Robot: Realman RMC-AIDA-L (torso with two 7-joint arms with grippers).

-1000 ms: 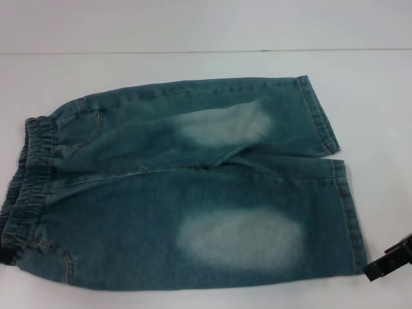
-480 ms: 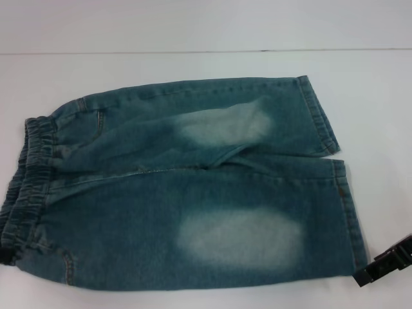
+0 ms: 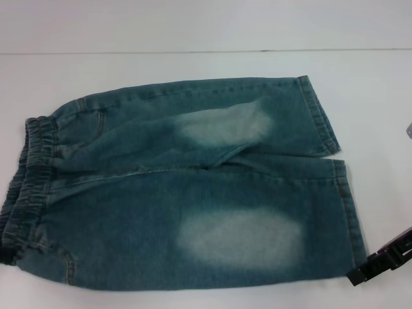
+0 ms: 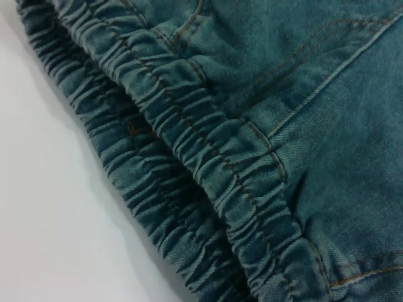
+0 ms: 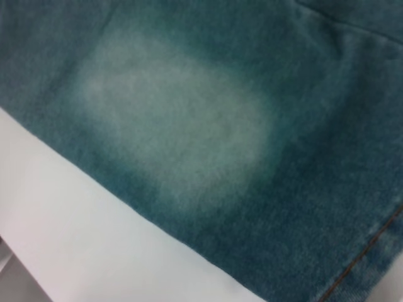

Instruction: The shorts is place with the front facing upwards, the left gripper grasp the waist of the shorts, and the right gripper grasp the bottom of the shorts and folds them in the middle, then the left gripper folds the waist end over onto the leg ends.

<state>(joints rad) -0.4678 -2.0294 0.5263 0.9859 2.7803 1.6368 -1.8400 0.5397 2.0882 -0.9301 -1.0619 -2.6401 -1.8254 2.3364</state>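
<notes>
The shorts [image 3: 193,193] lie flat on the white table, front up, with two pale faded patches. The gathered waist [image 3: 32,174] is at the left and the bottom hems [image 3: 351,212] are at the right. My right gripper [image 3: 380,262] shows as a black piece right beside the near leg's hem corner. A small black bit of my left gripper [image 3: 6,256] sits at the near end of the waistband. The left wrist view is filled by the puckered waistband [image 4: 208,163]. In the right wrist view a pale patch [image 5: 176,126] and the near edge of the leg show.
The white table [image 3: 193,32] stretches beyond the shorts on the far side and to the right. A small grey object [image 3: 409,129] peeks in at the right edge. A tiny red mark [image 3: 339,190] sits on the near leg's hem.
My right gripper has slid left and a little lower, closing in on the near leg's hem corner. The shorts and the left gripper have not moved.
</notes>
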